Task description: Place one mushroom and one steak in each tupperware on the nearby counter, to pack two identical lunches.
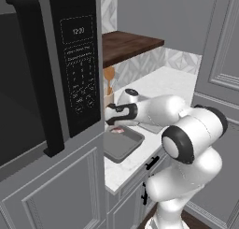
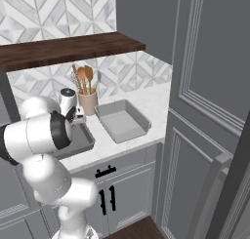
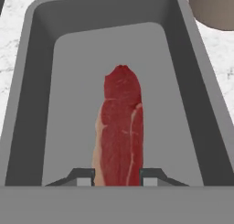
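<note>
A red steak (image 3: 119,131) with white marbling hangs edge-on between my finger tips, and my gripper (image 3: 118,177) is shut on it. It is over the floor of a grey tupperware (image 3: 39,86); I cannot tell whether it touches the floor. From the left base view, the gripper (image 1: 115,122) hovers at the far end of that tupperware (image 1: 125,147), with a bit of steak (image 1: 117,129) under it. A second tupperware (image 2: 122,122) sits to the right on the white counter (image 2: 154,104), and nothing is in it. The mushroom is out of view.
A beige utensil holder (image 2: 88,102) with wooden spoons stands behind the trays, close to my hand. A black microwave (image 1: 46,74) looms at the left. A dark wooden shelf (image 2: 73,48) hangs over the counter. A tall grey cabinet (image 2: 210,111) bounds the right.
</note>
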Motion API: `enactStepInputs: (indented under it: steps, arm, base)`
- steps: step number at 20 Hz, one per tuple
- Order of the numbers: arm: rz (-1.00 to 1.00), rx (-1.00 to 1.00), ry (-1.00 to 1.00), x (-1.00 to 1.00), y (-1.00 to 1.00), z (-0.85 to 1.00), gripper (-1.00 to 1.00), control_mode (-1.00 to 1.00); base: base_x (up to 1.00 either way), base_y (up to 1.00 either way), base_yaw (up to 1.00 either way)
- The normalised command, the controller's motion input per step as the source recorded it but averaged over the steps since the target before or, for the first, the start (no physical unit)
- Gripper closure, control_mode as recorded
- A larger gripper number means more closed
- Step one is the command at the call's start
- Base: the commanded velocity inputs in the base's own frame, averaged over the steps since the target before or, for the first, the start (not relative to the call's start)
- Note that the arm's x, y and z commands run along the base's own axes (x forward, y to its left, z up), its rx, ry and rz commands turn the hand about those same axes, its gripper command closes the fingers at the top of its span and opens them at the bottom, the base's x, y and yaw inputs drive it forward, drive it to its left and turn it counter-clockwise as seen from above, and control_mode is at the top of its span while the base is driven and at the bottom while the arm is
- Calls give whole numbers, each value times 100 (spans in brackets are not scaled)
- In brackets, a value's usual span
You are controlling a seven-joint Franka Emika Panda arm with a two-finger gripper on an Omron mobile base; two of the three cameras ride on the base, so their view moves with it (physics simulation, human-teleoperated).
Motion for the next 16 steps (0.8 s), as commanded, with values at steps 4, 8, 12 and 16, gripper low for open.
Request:
enactStepInputs:
  steps: [4,8,12,16]
  arm:
    - [2,0,2,22,20,-58,100,-100]
    - [3,0,2,9,16,-61,100,-100]
    - [2,0,1,0,15,-6,-100,-100]
    - [2,0,0,2,7,0,-100,-100]
  base:
    - [0,0,0]
    - [0,0,0]
    - [0,0,0]
    - [0,0,0]
